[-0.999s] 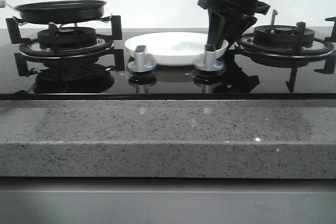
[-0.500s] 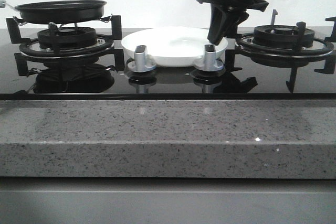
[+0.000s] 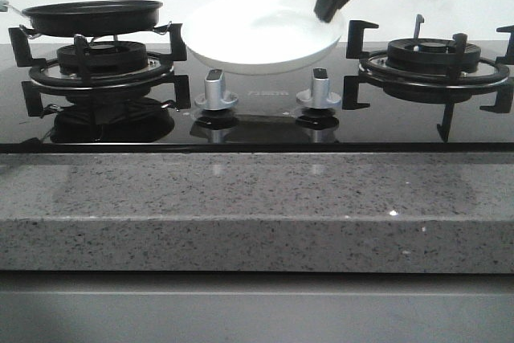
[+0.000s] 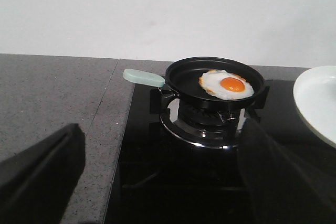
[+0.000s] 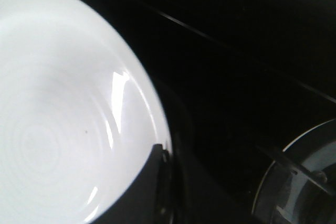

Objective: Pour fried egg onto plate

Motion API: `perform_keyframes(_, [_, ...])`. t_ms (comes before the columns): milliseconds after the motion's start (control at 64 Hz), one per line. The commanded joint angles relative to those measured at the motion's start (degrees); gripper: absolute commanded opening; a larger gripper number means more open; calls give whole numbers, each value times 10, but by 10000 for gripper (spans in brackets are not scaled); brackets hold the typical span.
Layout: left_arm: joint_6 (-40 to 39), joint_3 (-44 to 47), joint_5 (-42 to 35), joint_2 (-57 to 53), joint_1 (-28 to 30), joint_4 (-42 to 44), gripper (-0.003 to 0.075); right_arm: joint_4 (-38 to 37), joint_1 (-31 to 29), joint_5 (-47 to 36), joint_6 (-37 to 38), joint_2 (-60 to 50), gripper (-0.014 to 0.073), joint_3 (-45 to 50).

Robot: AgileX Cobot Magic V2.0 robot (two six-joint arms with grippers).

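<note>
The fried egg (image 4: 227, 84), white with an orange yolk, lies in the black frying pan (image 4: 178, 74) on the left burner. From the front only the pan's side (image 3: 92, 15) shows and the egg is hidden. The white plate (image 3: 257, 34) hangs tilted above the middle of the hob. My right gripper (image 3: 331, 6) is shut on its right rim. In the right wrist view one finger overlaps the plate's edge (image 5: 63, 119) at the gripper (image 5: 164, 156). My left gripper (image 4: 161, 129) is open and holds nothing, some way short of the pan. The plate's rim (image 4: 317, 103) shows beside the pan.
The pan has a pale green handle (image 4: 143, 77) pointing away from the plate. Two silver knobs (image 3: 215, 90) (image 3: 319, 88) stand on the black glass hob under the plate. The right burner grate (image 3: 434, 58) is bare. A speckled grey counter edge (image 3: 257, 206) runs along the front.
My right gripper has risen with the plate in it. The plate has gone from resting on the hob behind the knobs to hanging tilted above them. The pan has not moved.
</note>
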Motion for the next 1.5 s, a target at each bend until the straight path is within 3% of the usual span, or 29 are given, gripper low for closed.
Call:
perform_keyframes(0, [-4,-21,-49,6,-4,-3,575,18,-1,49,11,-54,-59,-22])
perform_keyframes(281, [-4,-21,-49,6,-4,-3,575,66,7,50,-1,-102,-59,33])
perform_keyframes(640, [-4,-21,-49,6,-4,-3,575,66,22,32,-28,-181,-59,203])
perform_keyframes(1046, [-4,-21,-49,6,-4,-3,575,67,22,-50,-49,-295,-59,380])
perform_keyframes(1405, [-4,-21,-50,6,-4,-4,575,69,22,-78,-50,-307,-59,397])
perform_keyframes(1484, [-4,-21,-46,6,-4,-41,575,69,22,-78,-50,-307,-59,397])
